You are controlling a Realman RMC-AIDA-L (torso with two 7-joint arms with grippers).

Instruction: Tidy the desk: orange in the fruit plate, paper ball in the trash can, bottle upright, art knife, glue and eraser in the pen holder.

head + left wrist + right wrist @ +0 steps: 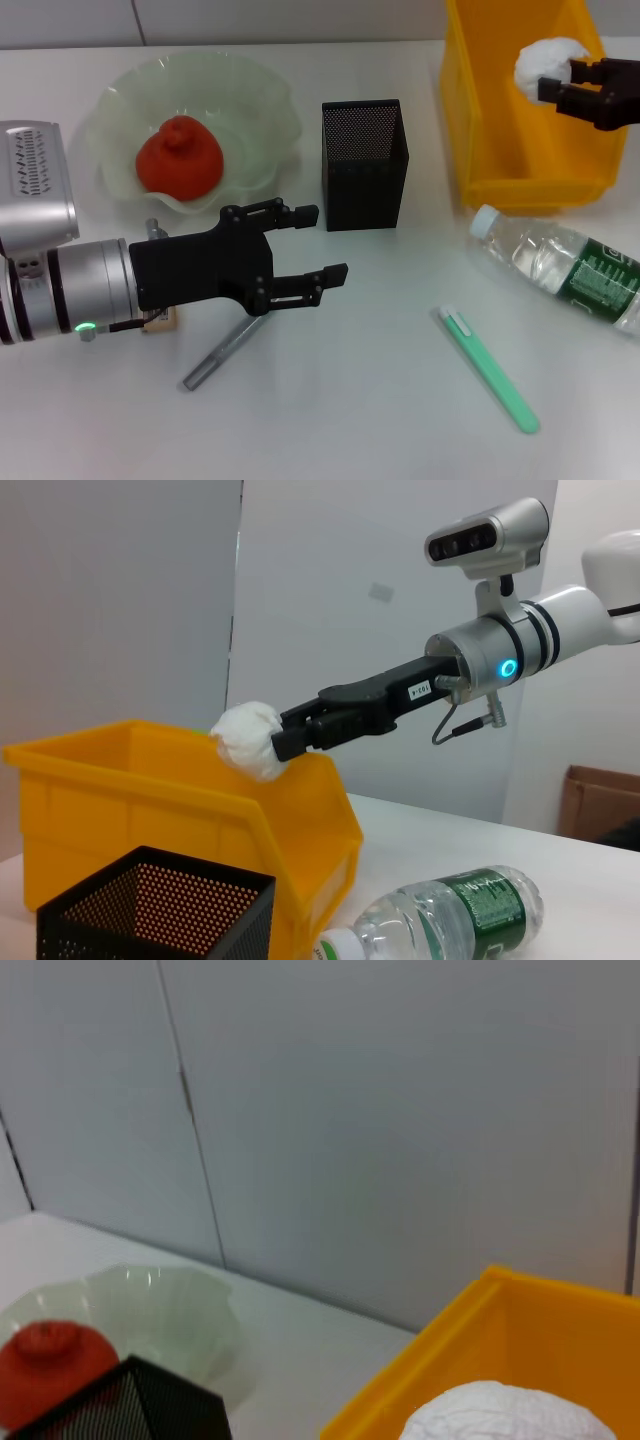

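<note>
My right gripper [558, 78] is shut on the white paper ball [545, 60] and holds it above the yellow trash can [500, 150]; the left wrist view shows the ball [248, 740] over the can's rim [150, 800]. The orange [180, 158] lies in the pale green fruit plate [250, 110]. My left gripper [330, 241] is open and empty, just above the grey art knife [225, 352] and in front of the black pen holder [365, 165]. The bottle [570, 265] lies on its side at the right.
A light green stick with a white tip [487, 368] lies at the front right. A small tan object [160, 320] shows partly under my left wrist. The table's rear edge meets a grey wall.
</note>
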